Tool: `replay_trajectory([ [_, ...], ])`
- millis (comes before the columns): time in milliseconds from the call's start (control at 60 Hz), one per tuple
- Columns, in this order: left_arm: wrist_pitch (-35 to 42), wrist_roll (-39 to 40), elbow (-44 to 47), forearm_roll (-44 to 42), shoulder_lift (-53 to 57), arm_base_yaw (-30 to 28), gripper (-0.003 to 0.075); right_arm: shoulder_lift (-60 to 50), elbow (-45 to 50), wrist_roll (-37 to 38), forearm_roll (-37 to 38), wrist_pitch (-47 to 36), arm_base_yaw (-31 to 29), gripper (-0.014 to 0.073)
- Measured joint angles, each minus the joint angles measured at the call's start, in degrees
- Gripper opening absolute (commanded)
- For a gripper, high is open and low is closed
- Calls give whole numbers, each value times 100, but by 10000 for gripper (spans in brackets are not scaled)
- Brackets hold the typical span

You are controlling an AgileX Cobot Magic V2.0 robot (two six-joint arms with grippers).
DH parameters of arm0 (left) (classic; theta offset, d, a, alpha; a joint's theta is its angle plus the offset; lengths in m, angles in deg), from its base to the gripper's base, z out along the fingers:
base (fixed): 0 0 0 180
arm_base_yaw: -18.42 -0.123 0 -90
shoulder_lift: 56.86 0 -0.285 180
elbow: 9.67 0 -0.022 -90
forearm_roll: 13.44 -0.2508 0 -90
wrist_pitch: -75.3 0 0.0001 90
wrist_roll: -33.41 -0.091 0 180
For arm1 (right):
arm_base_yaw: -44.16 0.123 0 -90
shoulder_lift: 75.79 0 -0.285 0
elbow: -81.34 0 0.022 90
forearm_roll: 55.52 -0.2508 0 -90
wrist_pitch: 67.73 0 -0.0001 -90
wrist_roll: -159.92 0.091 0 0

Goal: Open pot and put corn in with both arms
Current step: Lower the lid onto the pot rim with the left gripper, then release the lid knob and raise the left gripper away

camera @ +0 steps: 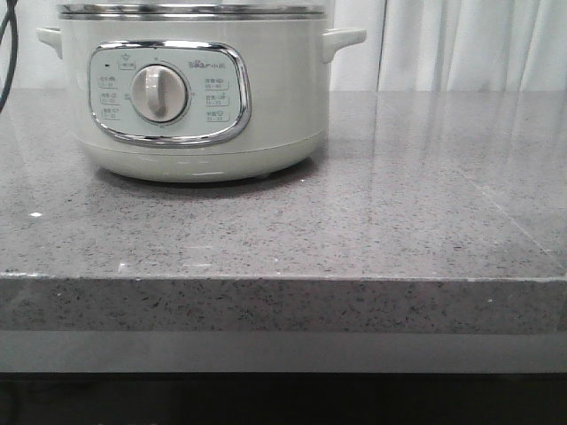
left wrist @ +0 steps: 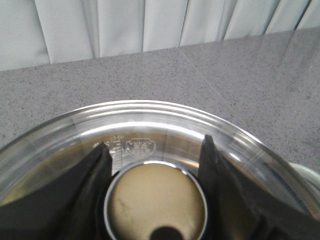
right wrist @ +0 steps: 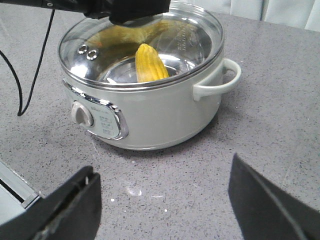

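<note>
The pot point(camera: 190, 88) stands on the grey speckled surface point(camera: 372, 221), its glass lid point(right wrist: 145, 47) seated on the metal rim, and the corn point(right wrist: 150, 64) lies inside, showing through the glass. The left claw point(left wrist: 156, 165) sits over the lid with the round knob point(left wrist: 157, 202) between its fingers point(left wrist: 95, 175); whether they press on it I cannot tell. The right claw point(right wrist: 165, 200) is spread wide and holds nothing, with the pot ahead of it and well apart. Small print flanks the dial point(camera: 159, 94) on the chrome-framed control panel point(camera: 168, 93), and a short logo sits above it, too blurred to read. A moulded emblem point(left wrist: 139, 148) marks the lid just beyond the knob, also illegible.
</note>
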Motion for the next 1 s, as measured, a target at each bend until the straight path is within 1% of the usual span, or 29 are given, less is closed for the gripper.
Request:
replay_trajectory([
  [300, -23, 13, -5, -1, 0, 0, 321, 0, 0, 0, 0, 0, 0, 551],
  [367, -32, 13, -5, 9, 0, 0, 363, 0, 0, 0, 0, 0, 0, 551],
  [467, -45, 13, -5, 21, 0, 0, 482, 0, 0, 0, 0, 0, 0, 551],
  [517, -58, 13, -15, 54, 0, 0, 514, 0, 0, 0, 0, 0, 0, 551],
  [700, -226, 13, -14, 78, 54, 0, 514, 0, 0, 0, 0, 0, 0, 551],
  [833, -475, 13, -14, 99, 445, 0, 514, 0, 0, 0, 0, 0, 0, 551],
  [1000, -1275, 13, -14, -8, 1327, 0, 514, 0, 0, 0, 0, 0, 0, 551],
])
